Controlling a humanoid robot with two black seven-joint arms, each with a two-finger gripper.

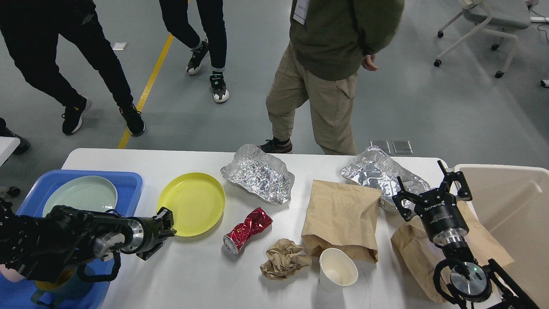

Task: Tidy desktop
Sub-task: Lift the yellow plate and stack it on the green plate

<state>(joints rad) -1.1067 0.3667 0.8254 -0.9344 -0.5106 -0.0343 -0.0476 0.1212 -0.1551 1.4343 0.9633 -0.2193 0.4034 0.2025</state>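
1. While the white surface (197, 274) spans the view, the left gripper (166, 223) meets the yellow plate's (191, 204) near rim; jaws' state cannot be told.
2. The right gripper (433, 189) hovers with jaws spread above the right-hand paper bag, beside the beige bin (514, 206).

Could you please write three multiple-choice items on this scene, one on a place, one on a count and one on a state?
1. Where is the pale green plate? A in the blue tray B on the bare desktop C in the beige bin
2. How many foil containers lie on the desktop? A one B two C three
3. How does the paper cup stand? A upside down B crushed flat C upright, mouth showing

Answers: 1 A, blue tray walls surround it. 2 B, one is mid-table, one further right. 3 C, its white inside faces the camera.
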